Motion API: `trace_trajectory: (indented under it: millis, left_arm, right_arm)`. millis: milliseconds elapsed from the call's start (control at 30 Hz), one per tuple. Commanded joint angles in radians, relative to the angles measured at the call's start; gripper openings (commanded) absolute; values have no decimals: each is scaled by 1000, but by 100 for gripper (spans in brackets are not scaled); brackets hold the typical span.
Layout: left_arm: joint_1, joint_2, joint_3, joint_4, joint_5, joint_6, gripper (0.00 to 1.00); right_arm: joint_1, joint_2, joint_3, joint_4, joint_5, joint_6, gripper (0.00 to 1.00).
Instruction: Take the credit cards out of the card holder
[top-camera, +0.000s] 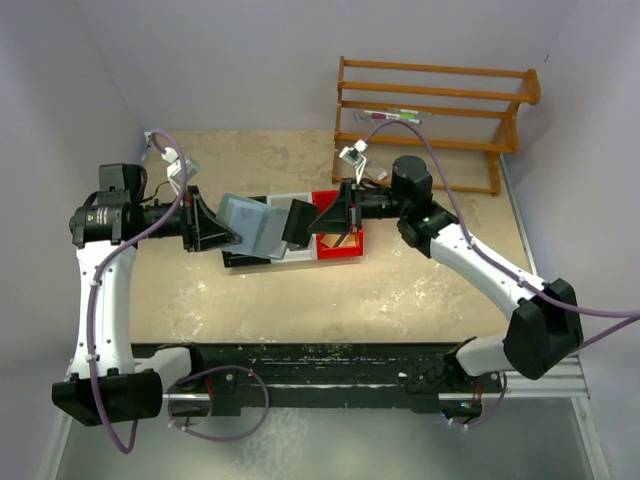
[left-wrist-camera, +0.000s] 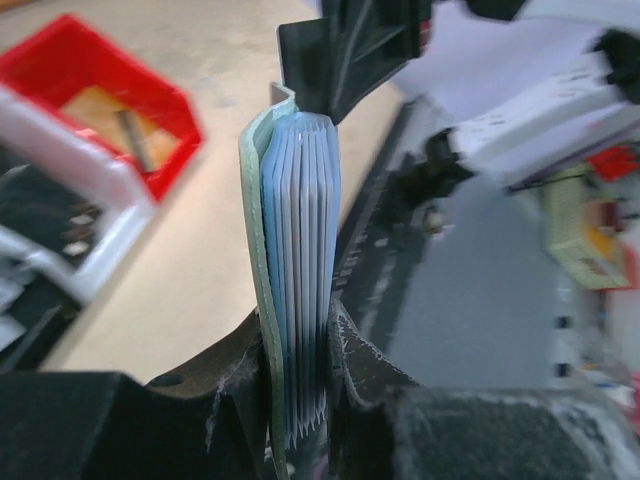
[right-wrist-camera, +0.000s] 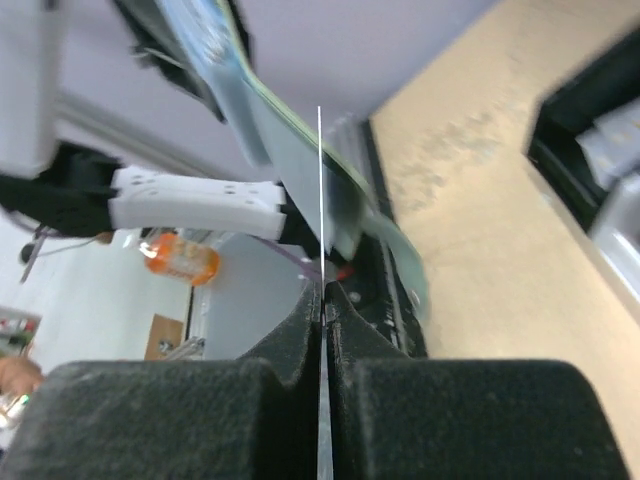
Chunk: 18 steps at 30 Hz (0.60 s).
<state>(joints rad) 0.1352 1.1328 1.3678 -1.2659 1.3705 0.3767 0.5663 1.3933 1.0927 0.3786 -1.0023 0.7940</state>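
Left end effector (left-wrist-camera: 298, 335), jaws part-way closed, clamps the flat grey-green wallet-like card holder (left-wrist-camera: 250, 200) and its stack of thin light-blue plastic sleeves in mid-air above the beige tabletop (left-wrist-camera: 200, 260). Stack's long axis points right, straight to the right end effector (right-wrist-camera: 322, 295), pinched shut on a single card (right-wrist-camera: 320, 200) edge-on.
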Motion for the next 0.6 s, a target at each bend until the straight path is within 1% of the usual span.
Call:
trace_trajectory:
  millis: [0, 67, 100, 133, 200, 333, 567]
  left_arm:
    - [1, -68, 44, 232, -332, -90, 16]
    - [1, -75, 54, 239, -393, -72, 16]
    - [1, -73, 61, 234, -400, -64, 16]
    - [1, -69, 67, 226, -400, -62, 16]
    - [1, -61, 71, 219, -385, -73, 16]
    - [1, -68, 67, 211, -299, -88, 16]
    - [1, -95, 54, 227, -136, -149, 17]
  right_arm:
    - [-57, 23, 33, -335, 114, -219, 0]
    - [-57, 62, 58, -449, 189, -298, 0]
    - [-58, 86, 70, -472, 213, -313, 0]
    - [-58, 110, 84, -485, 250, -331, 0]
    - [-54, 162, 117, -452, 317, -335, 0]
    - [-48, 278, 198, -450, 377, -337, 0]
    - [3, 527, 400, -524, 459, -360, 0]
